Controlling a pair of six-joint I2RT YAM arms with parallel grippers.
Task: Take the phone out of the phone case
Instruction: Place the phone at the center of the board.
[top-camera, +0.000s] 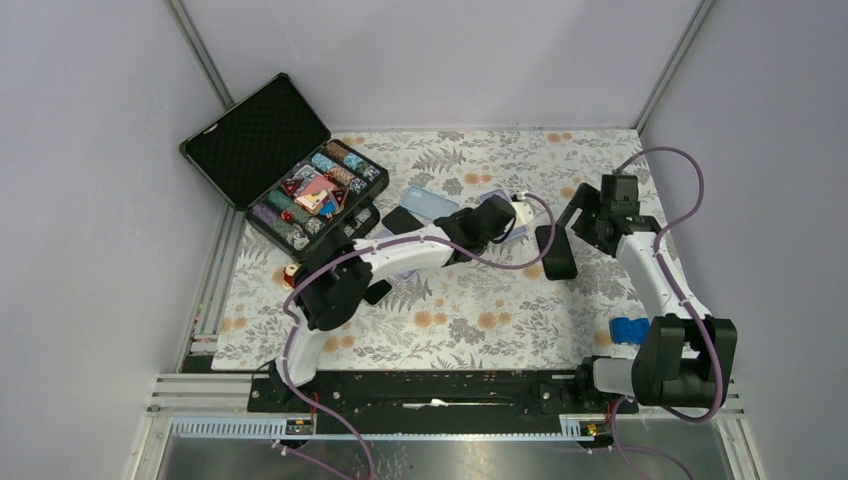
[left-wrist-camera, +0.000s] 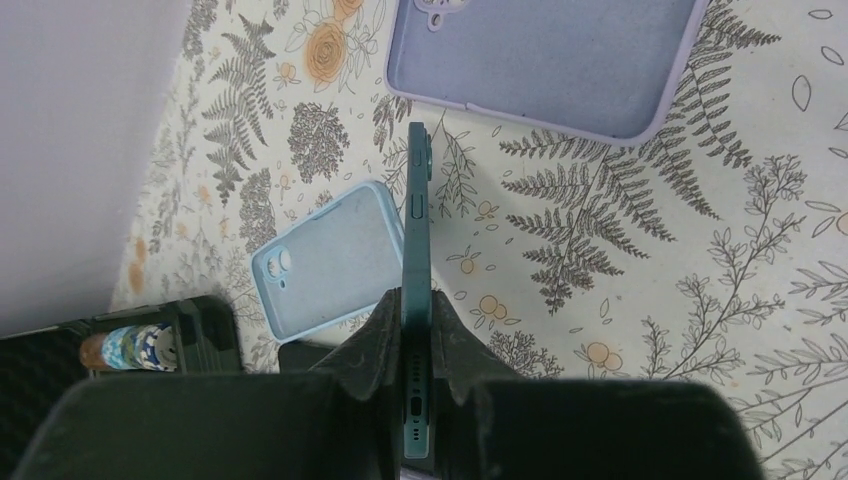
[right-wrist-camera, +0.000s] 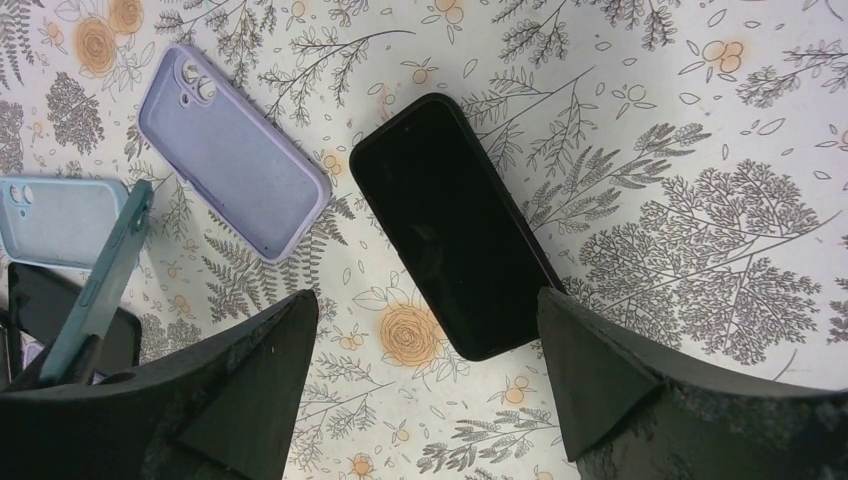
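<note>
My left gripper (left-wrist-camera: 415, 297) is shut on a bare teal phone (left-wrist-camera: 417, 215), which it holds edge-on above the floral tablecloth, charging port toward the camera. An empty lilac phone case (left-wrist-camera: 540, 60) lies open side up just beyond the phone's far end. An empty light-blue case (left-wrist-camera: 325, 262) lies to the left. In the right wrist view the teal phone (right-wrist-camera: 100, 270) stands tilted at the left edge beside the lilac case (right-wrist-camera: 235, 165). My right gripper (right-wrist-camera: 425, 296) hangs open over a black phone (right-wrist-camera: 455, 225) lying flat, touching nothing. From above, both grippers (top-camera: 500, 218) (top-camera: 562, 228) sit mid-table.
An open black case of poker chips (top-camera: 290, 170) sits at the back left. A dark phone-shaped object (top-camera: 402, 220) lies next to the light-blue case (top-camera: 430, 202). A blue object (top-camera: 630, 330) rests by the right arm's base. Grey walls enclose the table.
</note>
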